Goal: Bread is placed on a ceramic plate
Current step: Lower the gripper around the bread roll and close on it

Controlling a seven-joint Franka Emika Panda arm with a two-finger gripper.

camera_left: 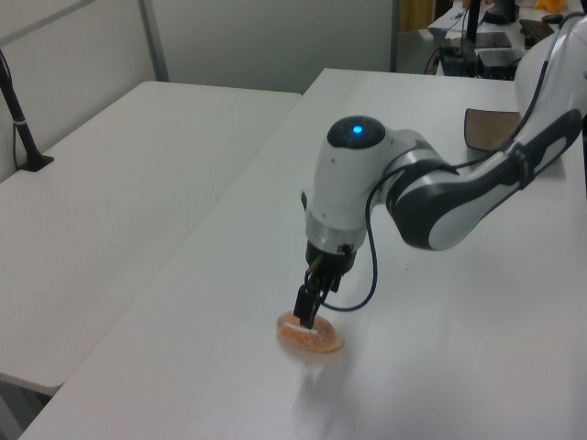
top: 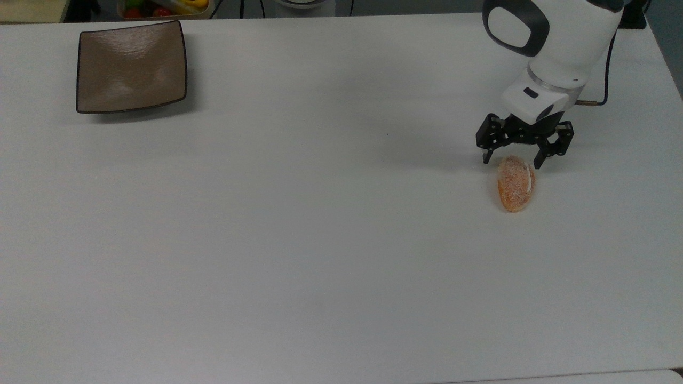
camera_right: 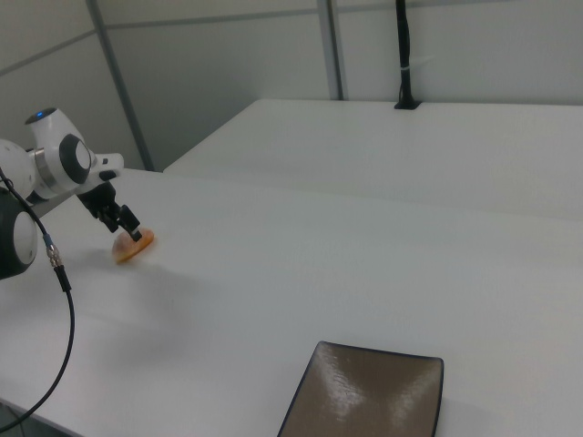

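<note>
The bread (top: 515, 183) is a small oval orange-brown bun with a white stripe, lying on the white table at the top view's right; it also shows as the bread (camera_left: 310, 335) and the bread (camera_right: 134, 246). My gripper (top: 512, 160) is open, its two black fingers above the bun's far end, not yet down around it. The same gripper (camera_left: 306, 310) reaches down toward the bun in the left view. The ceramic plate (top: 131, 66), square and glossy taupe-brown with a dark rim, sits bare at the top view's far left corner, also seen as the plate (camera_right: 369, 401).
A container of colourful fruit (top: 163, 7) stands just behind the plate off the table's far edge. A second white table (camera_left: 119, 183) runs alongside in the left view. A black cable (top: 596, 101) trails from the wrist.
</note>
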